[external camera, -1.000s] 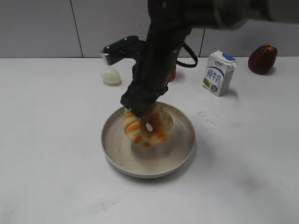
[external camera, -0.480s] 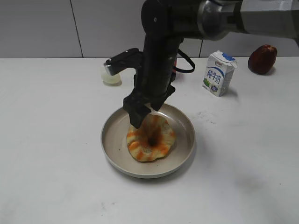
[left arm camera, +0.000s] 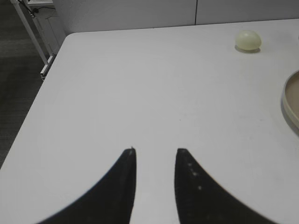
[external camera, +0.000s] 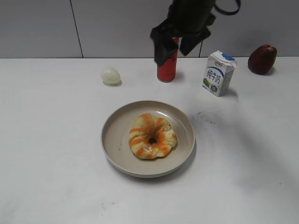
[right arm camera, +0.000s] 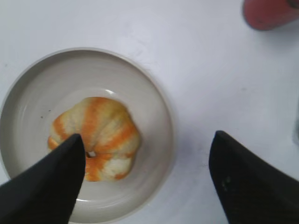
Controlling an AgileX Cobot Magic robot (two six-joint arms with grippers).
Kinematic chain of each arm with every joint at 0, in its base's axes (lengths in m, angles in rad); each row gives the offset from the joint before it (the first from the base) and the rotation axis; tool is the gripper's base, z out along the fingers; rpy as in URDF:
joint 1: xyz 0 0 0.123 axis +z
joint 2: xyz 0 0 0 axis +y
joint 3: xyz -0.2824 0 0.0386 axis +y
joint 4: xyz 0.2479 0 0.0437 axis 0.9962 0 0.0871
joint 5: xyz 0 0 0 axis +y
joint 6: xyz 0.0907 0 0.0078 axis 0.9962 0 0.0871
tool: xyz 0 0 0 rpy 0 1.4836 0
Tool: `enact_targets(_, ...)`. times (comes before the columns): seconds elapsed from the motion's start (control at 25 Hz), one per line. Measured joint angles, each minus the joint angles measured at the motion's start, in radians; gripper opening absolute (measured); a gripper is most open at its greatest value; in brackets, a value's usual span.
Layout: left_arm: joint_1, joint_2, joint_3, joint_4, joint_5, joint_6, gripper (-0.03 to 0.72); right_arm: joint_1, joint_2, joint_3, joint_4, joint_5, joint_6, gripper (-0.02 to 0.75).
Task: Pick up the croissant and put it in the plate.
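The croissant [external camera: 152, 136], pale yellow with orange stripes and a small hole, lies flat in the middle of the beige plate [external camera: 117, 135]. It also shows in the right wrist view [right arm camera: 100, 135] inside the plate [right arm camera: 154, 107]. My right gripper [external camera: 180, 42] is open and empty, raised high above the table behind the plate; its fingers [right arm camera: 147, 142] frame the plate from above. My left gripper [left arm camera: 155, 151] is open and empty over bare table, left of the plate's rim [left arm camera: 290, 100].
A pale egg [external camera: 110, 75] lies behind the plate to the left, also in the left wrist view [left arm camera: 248, 40]. A red can [external camera: 167, 65], a milk carton [external camera: 218, 73] and a dark red fruit [external camera: 262, 59] stand along the back.
My right gripper let go of the croissant, which settled flat in the plate, and rose up and back to the right. The egg is uncovered again.
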Motion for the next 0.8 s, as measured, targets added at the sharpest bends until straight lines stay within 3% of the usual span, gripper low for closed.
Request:
enact_targets(0.4,0.000,0.000,0.000,0.000,0.000,0.000,0.228,-0.278,-0.208,0.139,-0.054,0.003,0.043,0.592)
enact_targets(0.64,0.000,0.000,0.000,0.000,0.000,0.000,0.228,-0.371,-0.392,0.393,-0.056,0.003,0.046,0.592)
enact_targets(0.8,0.000,0.000,0.000,0.000,0.000,0.000,0.228,-0.384,-0.537,0.635,-0.049,-0.016,0.046,0.592)
